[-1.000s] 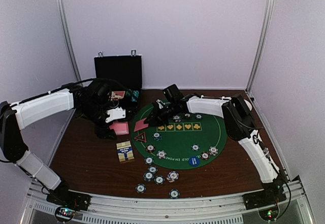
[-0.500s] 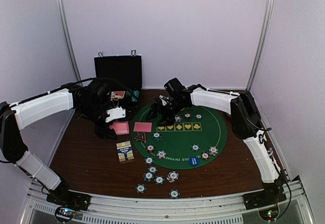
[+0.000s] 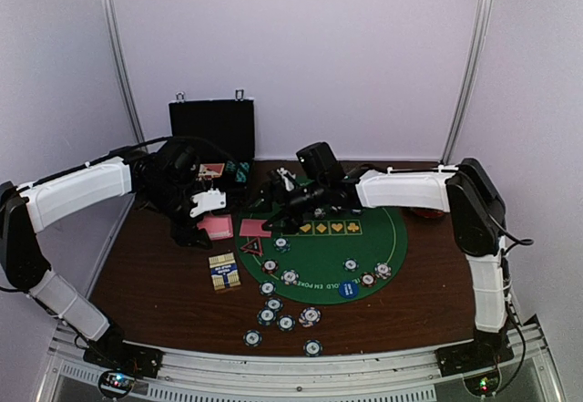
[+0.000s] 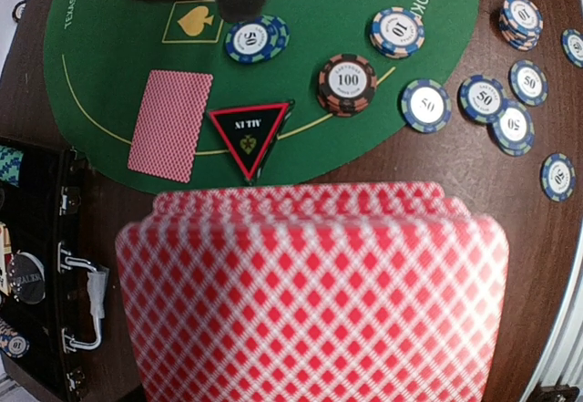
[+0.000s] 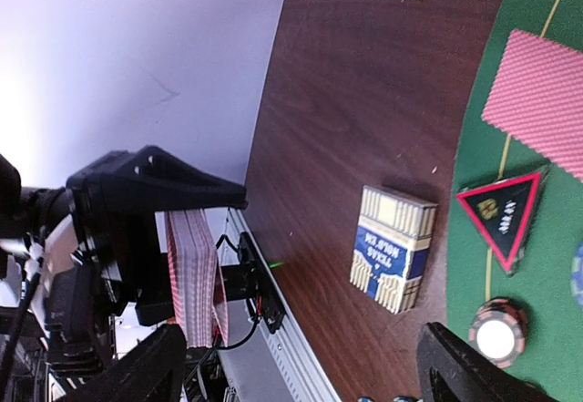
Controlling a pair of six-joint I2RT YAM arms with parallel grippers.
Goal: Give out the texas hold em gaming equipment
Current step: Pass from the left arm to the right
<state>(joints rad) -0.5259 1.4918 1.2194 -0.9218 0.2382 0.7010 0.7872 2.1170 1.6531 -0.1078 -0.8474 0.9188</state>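
My left gripper [image 3: 202,220] is shut on a fanned deck of pink-red-backed playing cards [image 4: 310,293], held over the wood left of the green mat [image 3: 364,247]. The deck hides its fingers in the left wrist view. One card [image 3: 256,228] lies face down on the mat's left edge, beside the red-edged triangle [image 3: 252,247]. My right gripper [image 5: 301,379] hovers open above that card with nothing between its fingers [image 5: 137,375]. Striped poker chips [image 4: 347,81] dot the mat, and several more chips [image 3: 273,315] lie on the wood in front. A blue marker disc [image 3: 348,288] sits at the mat's near edge.
A blue-and-cream card box [image 3: 224,271] lies on the wood near the triangle. The black hinged case [image 3: 212,128] stands open at the back left. Purple walls enclose the table, and a metal rail [image 3: 301,365] runs along its near edge.
My right gripper has opened and let go of one card, which now lies flat on the mat's left edge. The right arm has lifted. The left arm has not moved.
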